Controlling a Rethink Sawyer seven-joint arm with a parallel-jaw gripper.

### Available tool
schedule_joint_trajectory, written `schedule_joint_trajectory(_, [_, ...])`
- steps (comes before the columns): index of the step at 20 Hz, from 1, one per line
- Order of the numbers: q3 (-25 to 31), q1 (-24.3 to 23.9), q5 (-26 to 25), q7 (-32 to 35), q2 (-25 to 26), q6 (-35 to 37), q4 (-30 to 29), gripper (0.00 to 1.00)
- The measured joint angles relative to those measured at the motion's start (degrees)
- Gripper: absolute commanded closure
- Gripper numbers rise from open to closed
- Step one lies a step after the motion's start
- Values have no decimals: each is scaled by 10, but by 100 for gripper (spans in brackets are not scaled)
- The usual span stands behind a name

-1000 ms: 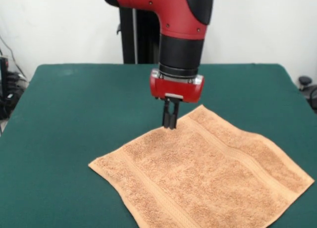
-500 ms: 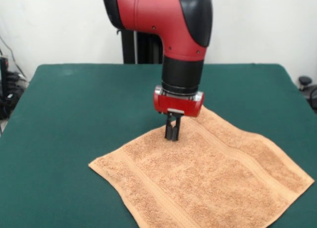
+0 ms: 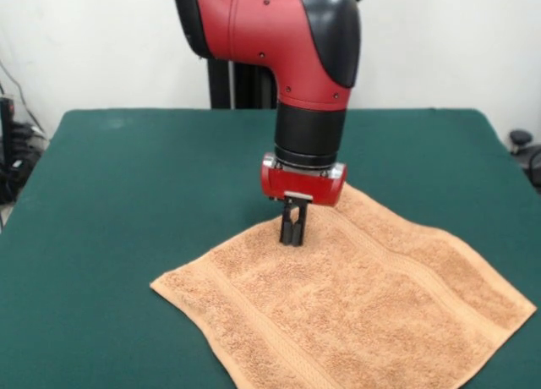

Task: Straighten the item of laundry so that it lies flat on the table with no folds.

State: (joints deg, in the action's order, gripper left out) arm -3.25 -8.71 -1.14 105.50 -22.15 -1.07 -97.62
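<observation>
The item of laundry (image 3: 355, 300), an orange-tan terry towel with woven border bands, lies spread out as a diamond on the dark green table (image 3: 127, 194); its near corner runs past the bottom edge of the front view. No fold shows on the part I can see. My gripper (image 3: 292, 239) points straight down with its tips on or just above the towel near its far edge. The two black fingers are pressed together, and I see no cloth pinched between them.
The red and black arm (image 3: 287, 59) rises over the table's middle. Cables and dark equipment (image 3: 13, 152) sit off the table at the left, and a black object (image 3: 521, 139) sits past the right edge.
The gripper has dropped lower and come slightly forward, from the towel's far edge onto the towel itself. The towel has not shifted.
</observation>
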Motion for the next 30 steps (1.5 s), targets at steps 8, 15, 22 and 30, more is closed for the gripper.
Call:
schedule_joint_trajectory(8, [2, -5, 0, 0, -1, 0, -1, 100])
schedule_joint_trajectory(15, [27, -38, -24, 0, -7, -5, -10, 100])
schedule_joint_trajectory(22, [49, -66, -59, 0, -11, -29, -24, 100])
schedule_joint_trajectory(30, [50, -75, -74, 0, -9, -79, -39, 100])
